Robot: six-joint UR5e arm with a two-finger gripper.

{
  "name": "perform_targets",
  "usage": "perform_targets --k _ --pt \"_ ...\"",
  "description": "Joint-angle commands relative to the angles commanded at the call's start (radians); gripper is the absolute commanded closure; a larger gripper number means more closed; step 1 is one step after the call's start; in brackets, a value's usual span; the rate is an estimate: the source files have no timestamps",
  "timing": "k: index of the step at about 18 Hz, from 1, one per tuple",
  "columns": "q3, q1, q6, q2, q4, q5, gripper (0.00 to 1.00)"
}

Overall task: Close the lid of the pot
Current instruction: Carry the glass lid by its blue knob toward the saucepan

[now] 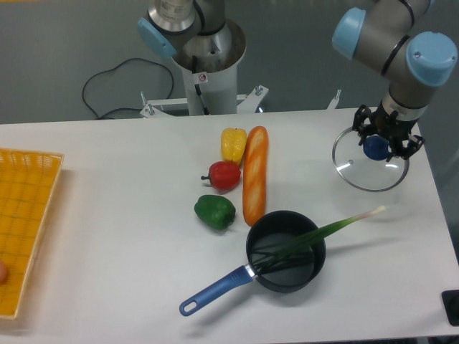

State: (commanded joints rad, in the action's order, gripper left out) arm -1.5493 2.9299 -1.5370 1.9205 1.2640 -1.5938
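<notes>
We list the pot lid [370, 166]: a round disc of clear glass in a thin metal rim, blue knob at its centre, at the right rear of the white table [107, 236] near the right edge. The gripper [385, 143] stands over it, its dark fingers [362, 124] closed around the blue knob. We cannot tell whether the lid rests on the table or hangs above it.

We list the pot [285, 251]: a small round black saucepan at front centre, open, with a long blue handle [215, 287] pointing front-left toward the near edge. In it lies the dark end of a green leek [323, 231], whose pale tip juts out over the rim to the right.

Just behind the pot lie a long baguette [254, 174], a yellow pepper [233, 143], a red pepper [224, 174] and a glossy green pepper [214, 211].

A yellow lattice basket [29, 215] sits at the left edge. Bare table lies between lid and pot.
</notes>
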Motion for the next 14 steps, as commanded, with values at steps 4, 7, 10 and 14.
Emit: perform_targets --k 4,7,10,14 --pt "0.002 -0.003 0.002 -0.015 0.002 0.002 0.59" --pt "-0.003 -0.005 0.002 -0.025 0.012 0.002 0.59" --pt "-0.009 -0.006 0.003 -0.034 0.017 0.002 0.59" --pt "-0.008 -0.026 0.008 -0.044 0.025 0.002 0.59"
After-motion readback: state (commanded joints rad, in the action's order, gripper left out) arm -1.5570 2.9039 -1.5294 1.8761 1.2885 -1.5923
